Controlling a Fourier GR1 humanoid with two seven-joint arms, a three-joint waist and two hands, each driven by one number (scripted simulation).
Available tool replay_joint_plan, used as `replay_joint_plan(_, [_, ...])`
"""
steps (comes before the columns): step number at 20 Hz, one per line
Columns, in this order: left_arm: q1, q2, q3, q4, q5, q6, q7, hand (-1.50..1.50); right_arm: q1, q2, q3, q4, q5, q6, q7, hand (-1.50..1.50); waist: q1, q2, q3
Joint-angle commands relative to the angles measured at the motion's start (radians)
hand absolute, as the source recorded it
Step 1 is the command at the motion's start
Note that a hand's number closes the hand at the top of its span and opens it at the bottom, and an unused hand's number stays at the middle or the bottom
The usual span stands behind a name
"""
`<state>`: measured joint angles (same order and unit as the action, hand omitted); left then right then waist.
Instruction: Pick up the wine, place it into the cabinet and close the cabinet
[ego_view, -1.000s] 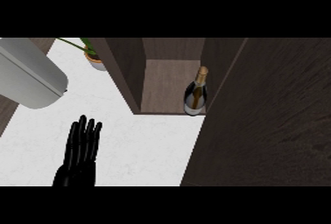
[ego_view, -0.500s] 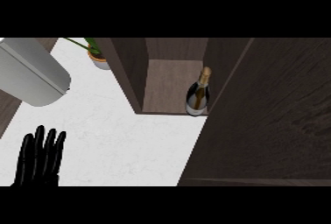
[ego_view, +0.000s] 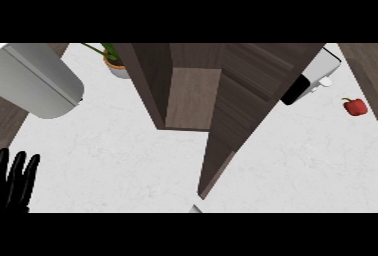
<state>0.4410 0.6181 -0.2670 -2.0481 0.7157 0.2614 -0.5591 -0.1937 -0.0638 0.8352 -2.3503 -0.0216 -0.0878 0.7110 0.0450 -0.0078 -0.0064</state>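
Since before, the cabinet door (ego_view: 244, 107) has swung partway shut, hiding the wine; we judge pushing it home comes next, our left hand (ego_view: 16, 181) resting spread at near left.

White marbled counter (ego_view: 111, 150), potted plant (ego_view: 116, 65), red pepper (ego_view: 354, 106)

**Bare counter beside the hand, cabinet door barring the right**

Ahead and right of the left hand (ego_view: 16, 182), the white counter (ego_view: 111, 150) lies bare up to the cabinet (ego_view: 151, 80). The cabinet door (ego_view: 244, 100) juts toward the near edge, well to the hand's right. A grey cylinder (ego_view: 37, 82) stands ahead, with a potted plant (ego_view: 116, 64) farther off.
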Motion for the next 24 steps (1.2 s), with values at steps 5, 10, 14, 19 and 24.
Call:
replay_joint_plan(5, [0.035,0.058,0.106,0.036,0.073,-0.148,-0.021,-1.5,-0.389,0.06,-0.011,0.2,-0.079,-0.251,0.004,1.5,0.021,0.007,-0.001])
replay_joint_plan(10, [0.042,0.085,0.202,0.045,0.155,-0.208,-0.006,-1.5,-0.646,0.062,-0.099,0.441,-0.226,-0.33,-0.016,1.5,0.033,0.012,0.001])
replay_joint_plan(14, [0.059,0.11,0.242,0.012,0.186,-0.246,0.022,-1.5,-0.836,0.063,-0.156,0.641,-0.336,-0.354,-0.119,1.5,0.032,0.013,0.004])
replay_joint_plan(19, [0.064,0.123,0.284,0.022,0.206,-0.271,0.041,-1.5,-1.013,0.064,-0.186,0.91,-0.45,-0.341,-0.224,1.5,0.045,0.017,0.003])
replay_joint_plan(24, [0.006,0.147,0.335,0.042,0.252,-0.273,0.078,-1.5,-1.067,0.064,-0.278,1.012,-0.727,-0.094,-0.161,1.5,0.047,0.032,0.004])
